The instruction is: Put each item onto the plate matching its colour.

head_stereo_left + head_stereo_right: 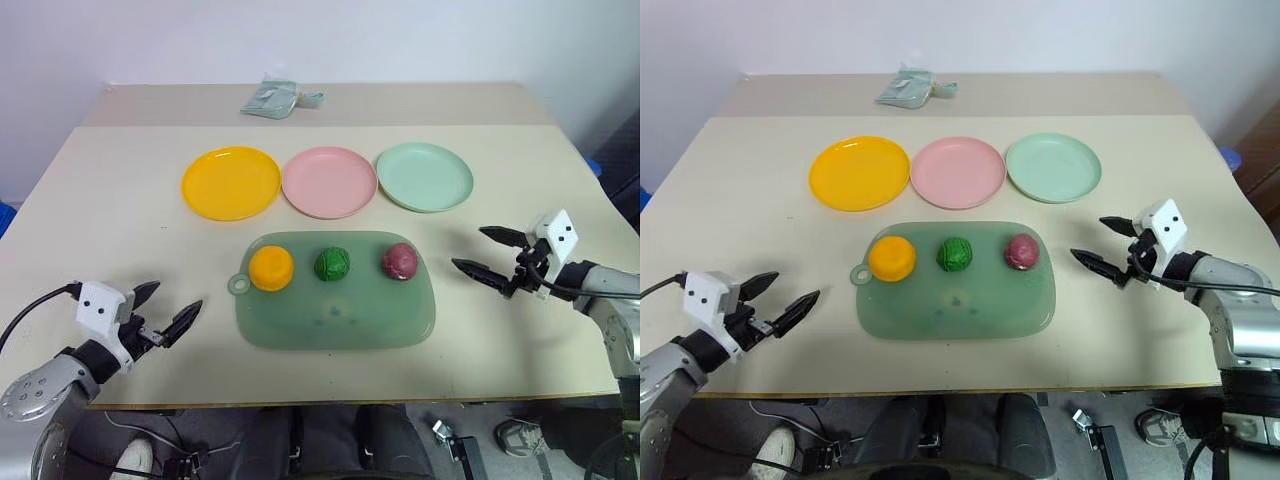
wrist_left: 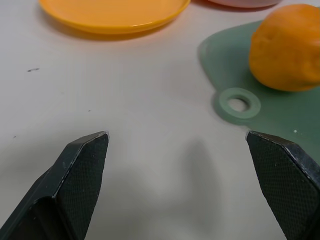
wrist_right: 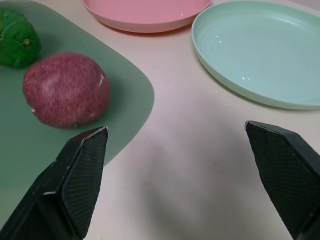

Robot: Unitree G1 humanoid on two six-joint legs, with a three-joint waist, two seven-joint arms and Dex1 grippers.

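Three toy foods lie in a row on a translucent green tray (image 1: 330,318): a round orange one (image 1: 270,268) at the left, a dark green bumpy ball (image 1: 332,264) in the middle and a maroon-red ball (image 1: 399,261) at the right. Behind the tray stand a yellow-orange plate (image 1: 231,182), a pink plate (image 1: 329,181) and a pale mint green plate (image 1: 424,176), all bare. My left gripper (image 1: 165,308) hovers open over the table left of the tray. To the right of the tray, my right gripper (image 1: 482,253) is open and points toward the maroon-red ball.
A crumpled pale green packet (image 1: 275,99) lies at the far edge of the beige table (image 1: 110,220). The tray has a small ring handle (image 1: 239,285) on its left side. The table's front edge runs nearer to me than both grippers.
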